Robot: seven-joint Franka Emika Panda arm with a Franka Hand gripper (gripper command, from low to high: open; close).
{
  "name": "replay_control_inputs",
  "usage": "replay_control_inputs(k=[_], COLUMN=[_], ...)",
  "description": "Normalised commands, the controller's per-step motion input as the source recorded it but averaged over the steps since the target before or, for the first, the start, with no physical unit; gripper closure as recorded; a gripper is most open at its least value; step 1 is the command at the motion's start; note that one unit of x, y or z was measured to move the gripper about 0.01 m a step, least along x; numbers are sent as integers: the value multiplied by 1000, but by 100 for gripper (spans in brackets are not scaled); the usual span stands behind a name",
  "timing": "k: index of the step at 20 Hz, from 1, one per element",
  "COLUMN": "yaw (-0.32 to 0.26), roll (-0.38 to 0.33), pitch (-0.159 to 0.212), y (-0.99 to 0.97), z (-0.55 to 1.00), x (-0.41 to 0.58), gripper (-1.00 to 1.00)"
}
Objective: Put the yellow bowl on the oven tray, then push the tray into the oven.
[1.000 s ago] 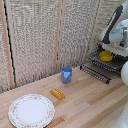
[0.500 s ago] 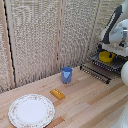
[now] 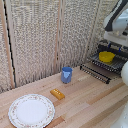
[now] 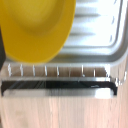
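Note:
The yellow dish (image 3: 106, 56) is a small round yellow bowl resting on the baking sheet (image 3: 102, 68), which sticks out of the front of the dark oven (image 3: 116, 50) at the exterior view's right. In the wrist view the dish (image 4: 35, 30) fills one corner, over the tray's silvery pan (image 4: 97, 35), its wire bars (image 4: 60, 70) and its dark front rim (image 4: 60, 88). The white arm (image 3: 119, 20) hangs over the oven. Its grabber end is above the dish, apart from it. The fingers do not show clearly in either view.
A blue cup (image 3: 66, 75) stands on the wooden table (image 3: 90, 102). A small orange-yellow block (image 3: 57, 93) lies in front of it. A large white floral-rimmed plate (image 3: 31, 111) lies at the near left. A woven screen (image 3: 45, 35) lines the back.

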Motion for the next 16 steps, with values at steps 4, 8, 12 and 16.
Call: replay_control_inputs(k=[4,8,12,16], yaw=[164,203,245,266], roll=[-93,-88,-96,-150], pitch=[184,211,224,246], y=[466,391,263,105], z=[420,366,330,244], x=[201,97,8,-111], gripper=[-100,-100,-100,-100])
